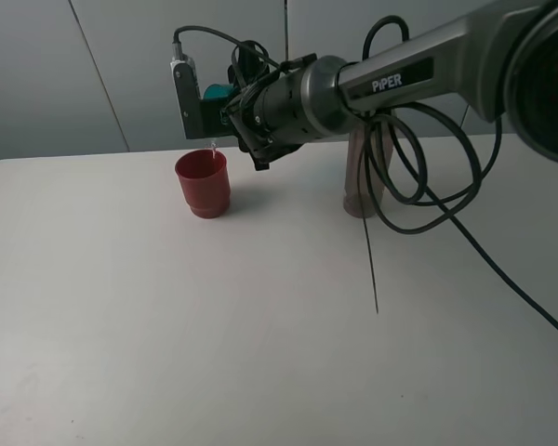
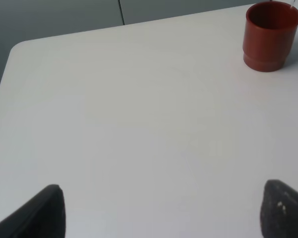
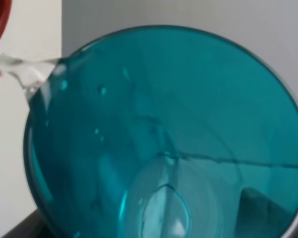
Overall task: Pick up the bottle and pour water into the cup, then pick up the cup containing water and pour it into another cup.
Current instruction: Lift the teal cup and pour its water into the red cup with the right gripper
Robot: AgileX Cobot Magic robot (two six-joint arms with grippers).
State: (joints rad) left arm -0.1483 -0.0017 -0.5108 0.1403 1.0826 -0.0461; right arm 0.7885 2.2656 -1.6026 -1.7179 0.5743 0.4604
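Now the right claw point(image 1: 225, 104), clamped on the teal cup point(image 3: 164, 139), tips water into the red cup point(image 1: 203, 183) just below; next, tip it back upright. The left claw point(image 2: 159, 210) is apart, holding nothing.

Upper left of centre in the high view, another cup point(image 1: 203, 184) stands upright on the desk point(image 1: 167, 325). The cup point(image 1: 219, 91) hangs tipped just above its rim, in the right pincer point(image 1: 225, 98). The bottle point(image 1: 362, 172) stands at upper right, behind the arm point(image 1: 400, 79), well apart.
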